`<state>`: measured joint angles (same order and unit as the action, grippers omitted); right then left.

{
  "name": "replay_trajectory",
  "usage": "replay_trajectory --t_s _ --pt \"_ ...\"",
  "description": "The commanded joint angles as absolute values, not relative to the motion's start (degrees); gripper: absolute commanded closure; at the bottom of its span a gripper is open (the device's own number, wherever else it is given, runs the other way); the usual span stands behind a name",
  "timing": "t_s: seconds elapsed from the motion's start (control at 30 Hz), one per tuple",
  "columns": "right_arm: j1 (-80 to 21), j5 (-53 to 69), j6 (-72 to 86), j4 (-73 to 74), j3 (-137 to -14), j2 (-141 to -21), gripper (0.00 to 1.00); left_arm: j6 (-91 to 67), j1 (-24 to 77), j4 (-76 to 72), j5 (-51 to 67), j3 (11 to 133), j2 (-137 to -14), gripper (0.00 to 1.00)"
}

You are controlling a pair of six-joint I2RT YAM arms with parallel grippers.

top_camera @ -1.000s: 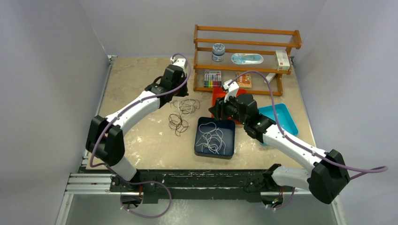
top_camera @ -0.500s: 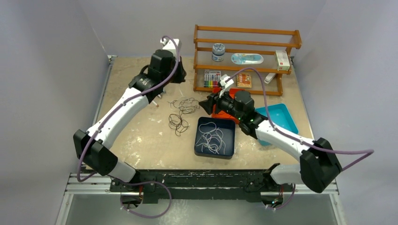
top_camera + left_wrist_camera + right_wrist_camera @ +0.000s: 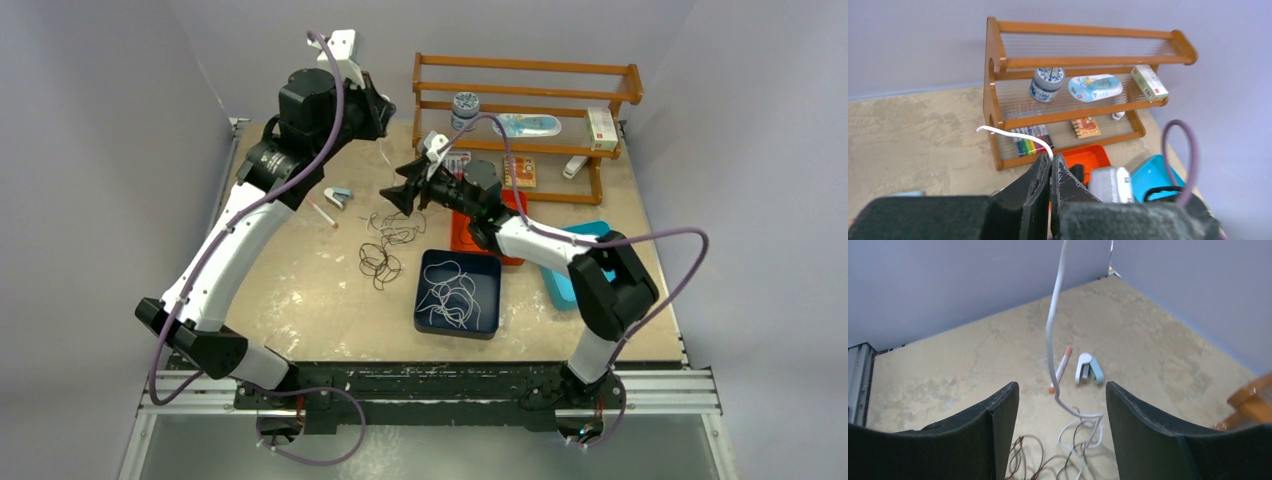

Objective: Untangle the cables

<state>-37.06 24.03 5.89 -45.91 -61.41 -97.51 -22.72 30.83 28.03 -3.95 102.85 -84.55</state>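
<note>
Left gripper (image 3: 1050, 161): jaws together, clamped on the white cable (image 3: 1049, 335), raised high over the desk (image 3: 290, 290). The cable hangs down into the dark cables (image 3: 380, 265) lying on the desk. Right gripper (image 3: 1062, 390): jaws apart, well above that pile, with the hanging strand showing between them.

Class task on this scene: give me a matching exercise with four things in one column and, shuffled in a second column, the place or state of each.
Things
1. white cable
2. right gripper
3. jar
4. stapler

Place or state
A. lying on the table
B. pinched in the left gripper
C. on the middle shelf of the rack
D. open

Pairs: 1-B, 2-D, 3-C, 4-A
</note>
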Motion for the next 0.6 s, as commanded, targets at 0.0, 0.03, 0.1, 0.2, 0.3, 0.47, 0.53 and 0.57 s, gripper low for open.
replay_trajectory --t_s 0.0,0.03,0.1,0.2,0.3,0.47,0.53,0.57 --pt "-36.8 28.7 2.1 -51.1 -70.1 -103.0 0.35 -22.0 30.8 27.6 -2.1 109.2 -85.2 1.0" --pt "-36.8 29.6 2.0 -50.4 -71.4 -104.4 0.38 -22.0 30.8 28.0 -1.9 110.5 -85.5 1.0" --pt "-36.9 30.0 2.4 -51.0 -72.3 -106.2 0.42 -21.8 30.9 28.7 -2.0 112.9 -86.3 1.0" --pt "-36.9 28.9 3.3 -52.9 -71.8 -107.9 0.46 -21.7 30.9 29.8 -3.7 117.6 -87.1 1.0" --pt "-36.9 28.4 4.1 -54.5 -71.3 -109.7 0.46 -22.1 30.8 29.1 -5.0 121.3 -87.4 1.0" --pt "-36.9 29.4 5.8 -56.5 -72.1 -113.8 0.47 -23.9 30.8 25.4 -5.3 126.7 -87.9 1.0" --pt "-37.0 29.9 6.8 -57.6 -72.4 -115.2 0.48 -24.7 30.8 23.1 -5.6 127.9 -87.9 1.0" --pt "-37.0 30.1 7.1 -57.8 -72.6 -115.8 0.48 -24.9 30.8 22.1 -5.9 128.5 -87.9 1.0"
